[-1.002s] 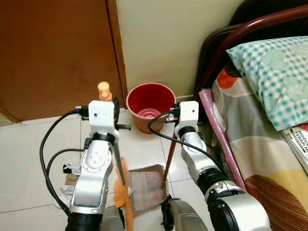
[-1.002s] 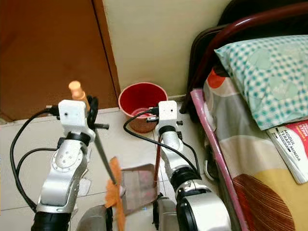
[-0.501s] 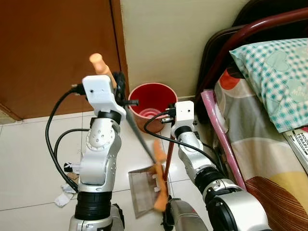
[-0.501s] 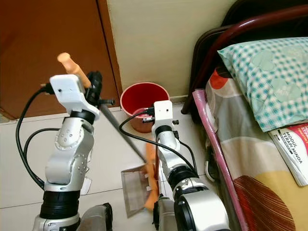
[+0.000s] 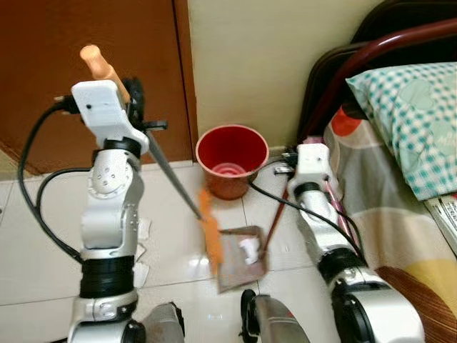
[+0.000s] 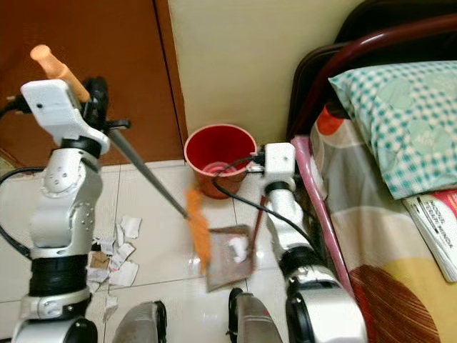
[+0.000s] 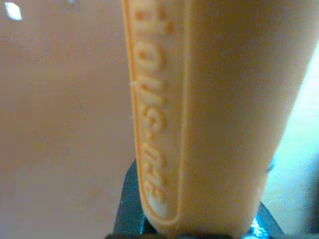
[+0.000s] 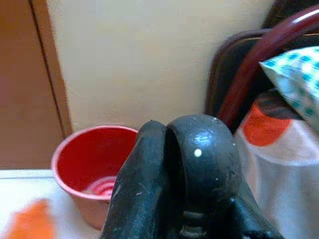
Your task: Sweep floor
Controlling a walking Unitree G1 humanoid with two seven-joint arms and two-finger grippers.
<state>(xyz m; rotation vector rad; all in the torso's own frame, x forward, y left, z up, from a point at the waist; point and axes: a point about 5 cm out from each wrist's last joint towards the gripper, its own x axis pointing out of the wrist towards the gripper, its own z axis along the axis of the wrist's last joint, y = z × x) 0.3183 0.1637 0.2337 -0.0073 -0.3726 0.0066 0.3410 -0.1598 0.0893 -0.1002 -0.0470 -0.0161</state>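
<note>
Two grippers are at work over a white tiled floor (image 6: 153,214). The left gripper (image 5: 132,96), raised at about ten o'clock in the head views, is closed on the broom's orange grip, which the left wrist view shows pressed close between the fingers. The broom's dark shaft slants down toward the centre, and its orange bristles (image 6: 198,232) rest at the nine o'clock edge of the dustpan (image 6: 232,259). The dustpan lies flat on the tiles at about six o'clock with a white scrap (image 6: 238,248) in it. Its thin red handle (image 5: 275,221) rises toward the right gripper (image 5: 291,153), whose black fingers look closed in the right wrist view; whether they clasp the handle cannot be told.

Several torn paper scraps (image 6: 114,261) lie on the floor at eight o'clock, behind the left arm. A red bucket (image 6: 220,157) stands at twelve o'clock against the cream wall (image 6: 235,64), just beyond the dustpan. A brown door (image 5: 57,28) is at eleven o'clock. A bed (image 6: 400,221) with a checked pillow (image 6: 400,114) crowds the three o'clock side, its pink rail just beside the right arm.
</note>
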